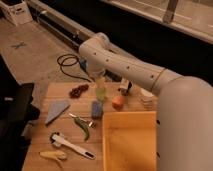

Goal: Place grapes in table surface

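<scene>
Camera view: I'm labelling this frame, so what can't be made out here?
All in the camera view.
Tool: dark shape under the white arm, above the orange fruit; the arm covers its top.
Yellow bin: cut off by the bottom edge.
Grapes on the table surface: blurred, berries uncountable.
Its right end: behind the arm.

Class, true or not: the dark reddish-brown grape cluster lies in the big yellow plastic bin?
Wrong. The camera view shows the dark reddish-brown grape cluster lying on the light tan wooden tabletop, near the gripper, outside the yellow plastic bin.
</scene>
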